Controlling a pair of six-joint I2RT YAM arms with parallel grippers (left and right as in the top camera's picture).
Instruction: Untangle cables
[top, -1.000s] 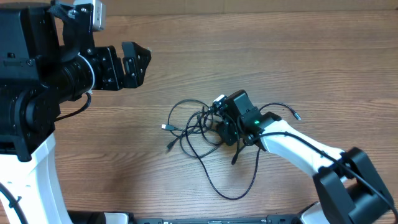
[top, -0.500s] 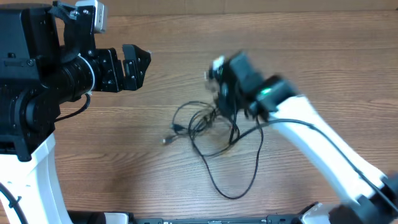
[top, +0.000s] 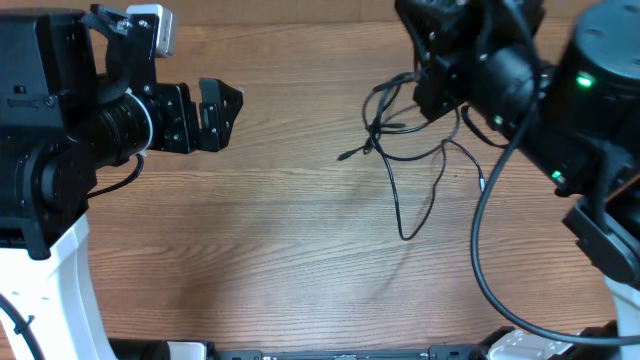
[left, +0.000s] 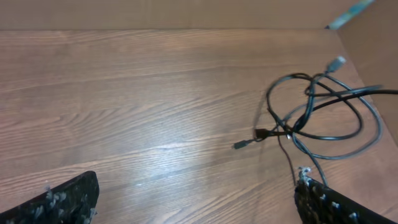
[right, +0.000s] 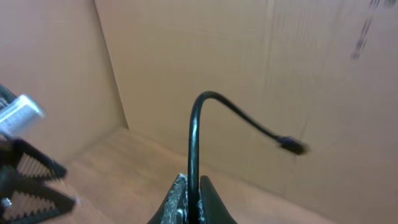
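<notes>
Where the right hand pinches cables, left hand gapes well apart.

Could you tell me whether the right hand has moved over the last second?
Yes. The right hand, shut on the cables, went from the middle of the table toward the top edge of the overhead view, lifting them; the left hand stayed put.

Cables off mid-table — now aloft, hanging from the raised right gripper

Brown wood-grain table, thin black cables over its far right part, contact unclear
</notes>
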